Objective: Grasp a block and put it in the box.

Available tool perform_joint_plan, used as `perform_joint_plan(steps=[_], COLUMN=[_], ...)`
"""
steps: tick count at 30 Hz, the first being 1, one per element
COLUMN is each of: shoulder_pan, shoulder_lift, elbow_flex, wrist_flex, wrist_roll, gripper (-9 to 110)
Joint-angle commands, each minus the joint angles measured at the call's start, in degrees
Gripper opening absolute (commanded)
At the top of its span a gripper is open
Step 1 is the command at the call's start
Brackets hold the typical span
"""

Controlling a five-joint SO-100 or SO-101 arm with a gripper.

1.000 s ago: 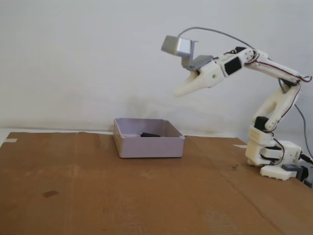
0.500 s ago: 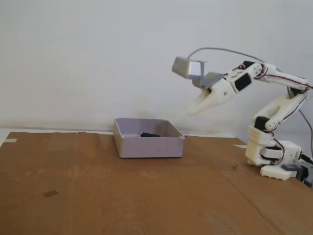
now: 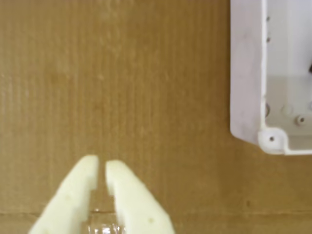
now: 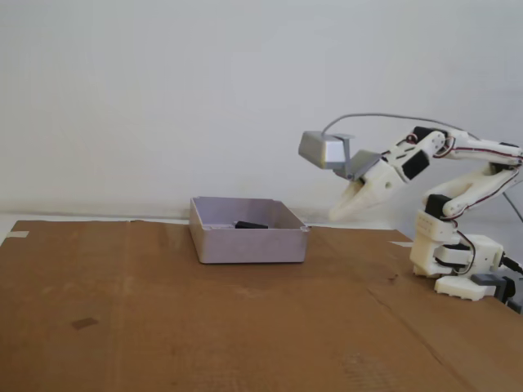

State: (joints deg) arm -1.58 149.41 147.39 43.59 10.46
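Dark and low, a block is seen lying inside the white box at centre frame of the fixed view, on the cardboard worktop. A clean retreat away from the box rim is judged best. Right of the box, the hand is held nearly closed and empty, touching nothing.

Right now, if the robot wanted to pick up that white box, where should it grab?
Probably the box's thin upright side wall nearest the gripper, coming straight down from above. The open top leaves the rim bare, so one finger could go inside and one outside. The dark block inside sits away from that wall.
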Motion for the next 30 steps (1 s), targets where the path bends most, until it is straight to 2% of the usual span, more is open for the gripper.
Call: perform_joint_plan(steps=[1,30], shoulder_pan=[-0.2,-0.2], shoulder_lift=[4.9,22.9], elbow_flex=[1.1,27.2], wrist_flex=[-1.2,-1.2], wrist_roll=[0.4,-0.2], gripper=[0,0])
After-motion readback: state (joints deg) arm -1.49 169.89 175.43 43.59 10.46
